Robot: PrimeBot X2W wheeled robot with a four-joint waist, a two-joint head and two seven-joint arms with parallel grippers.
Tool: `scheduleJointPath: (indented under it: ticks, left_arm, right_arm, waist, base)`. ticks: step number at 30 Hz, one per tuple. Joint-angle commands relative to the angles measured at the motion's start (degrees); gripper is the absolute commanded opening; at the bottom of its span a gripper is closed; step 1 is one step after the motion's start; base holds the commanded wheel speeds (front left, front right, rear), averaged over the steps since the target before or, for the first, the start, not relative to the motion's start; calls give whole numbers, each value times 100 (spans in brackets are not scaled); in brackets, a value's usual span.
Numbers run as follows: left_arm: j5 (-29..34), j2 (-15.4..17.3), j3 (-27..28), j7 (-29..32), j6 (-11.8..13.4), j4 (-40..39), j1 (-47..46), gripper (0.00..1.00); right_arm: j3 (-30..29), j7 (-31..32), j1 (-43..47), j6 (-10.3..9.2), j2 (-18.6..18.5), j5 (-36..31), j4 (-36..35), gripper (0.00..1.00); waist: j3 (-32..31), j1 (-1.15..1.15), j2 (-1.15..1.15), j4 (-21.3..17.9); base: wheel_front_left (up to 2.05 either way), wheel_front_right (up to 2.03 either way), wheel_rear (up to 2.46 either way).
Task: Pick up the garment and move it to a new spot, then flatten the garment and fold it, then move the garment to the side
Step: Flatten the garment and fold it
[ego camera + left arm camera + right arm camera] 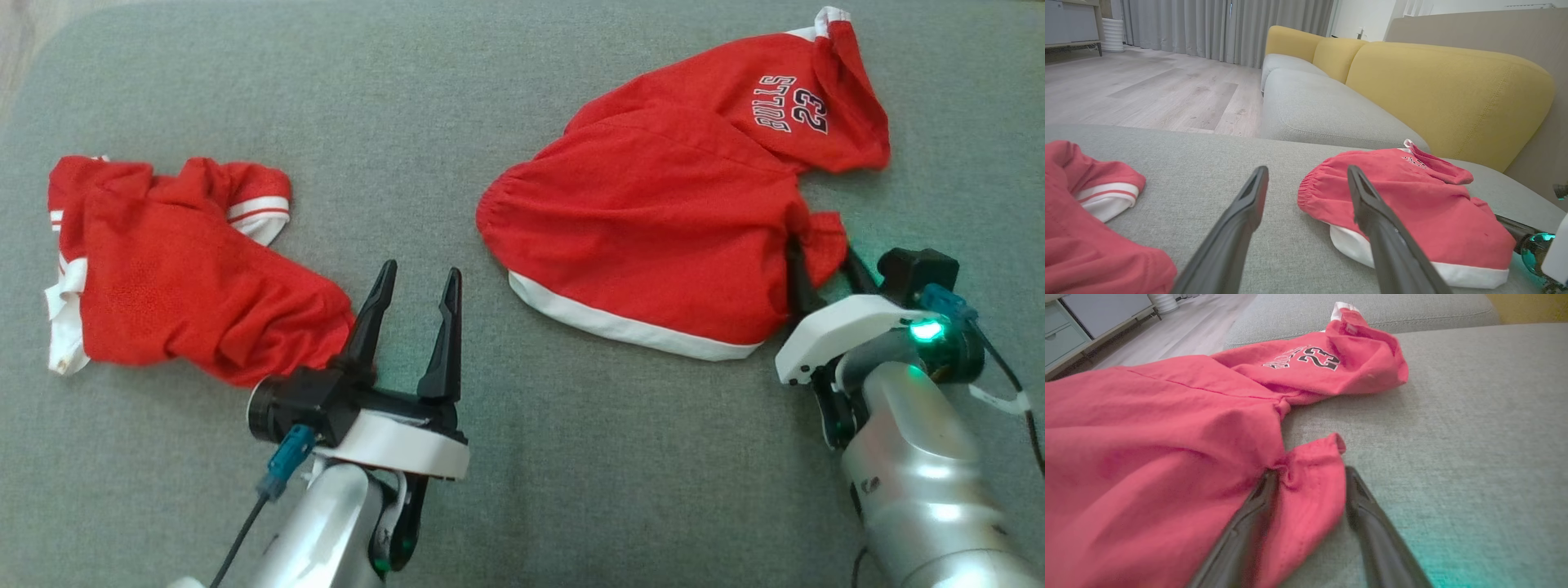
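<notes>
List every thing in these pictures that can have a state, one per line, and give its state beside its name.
Red garment printed Bulls 23, with a white hem: crumpled, unfolded, lying on the grey fabric cushion.
Red garment with white striped trim: bunched in a heap on the same cushion.
Left gripper: open, holding nothing.
Right gripper: open, fingers either side of a flap at the Bulls garment's edge.

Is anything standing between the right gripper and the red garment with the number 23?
Nothing visible does. The right gripper has a fold at the edge of the red garment between its two fingers, which stand apart.
</notes>
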Motion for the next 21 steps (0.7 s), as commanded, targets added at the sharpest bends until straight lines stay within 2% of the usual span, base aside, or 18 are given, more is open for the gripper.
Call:
scheduleJointPath:
  ticks: [1,7,17,21]
  left_arm:
    - [-56,9,115,-30,48,-181,-204,100]
    - [-66,9,159,-30,90,-142,-137,100]
    - [-64,9,278,-30,57,-162,29,100]
    - [-87,9,277,-30,68,-166,165,100]
  right_arm:
    - [199,-73,-60,-4,64,44,-8,0]
    - [9,-170,-20,-4,64,-10,-224,0]
    - [-385,-176,807,-4,64,-53,-1904,0]
    - [-595,-177,1141,-4,64,-363,-2529,0]
  waist:
    - [-7,0,0,0]
    - [-163,0,0,-93]
    - [-590,0,0,-355]
    - [-792,0,0,-416]
  base:
    - [0,0,0]
    - [0,0,0]
    - [0,0,0]
    - [0,0,0]
